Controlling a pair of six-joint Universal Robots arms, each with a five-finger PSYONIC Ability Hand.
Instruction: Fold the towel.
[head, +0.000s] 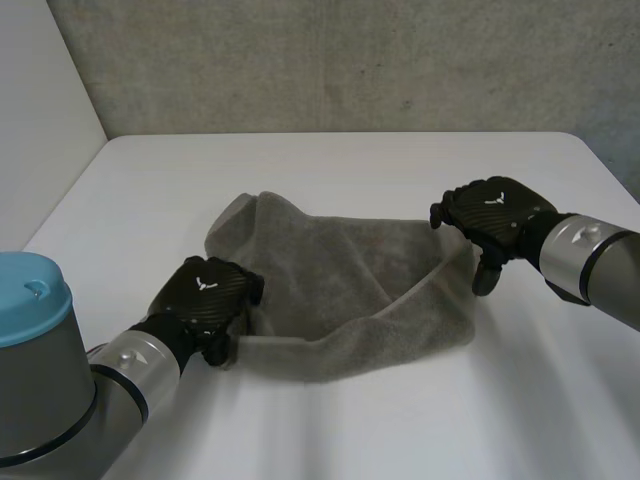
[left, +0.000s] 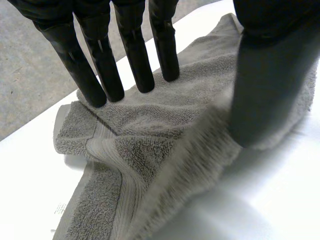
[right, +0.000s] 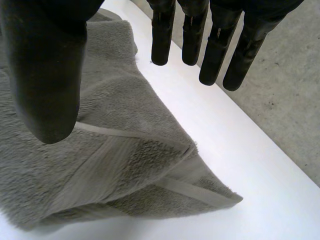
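Observation:
A grey towel (head: 350, 280) lies rumpled in the middle of the white table (head: 350, 170), its near edge rolled up into a ridge. My left hand (head: 205, 295) is at the towel's near left corner. In the left wrist view its fingers (left: 132, 55) are straight, with their tips above the towel (left: 150, 130), and the thumb touches the cloth beside them. My right hand (head: 495, 215) is at the towel's far right corner. In the right wrist view its fingers (right: 215, 50) hang straight over bare table and the thumb hovers above the towel's doubled corner (right: 110, 150), holding nothing.
A grey concrete wall (head: 350, 60) stands behind the table's far edge. The table's left edge (head: 70, 190) runs diagonally past my left arm, whose light-blue cap (head: 30, 295) sits at the near left. Bare table surrounds the towel on all sides.

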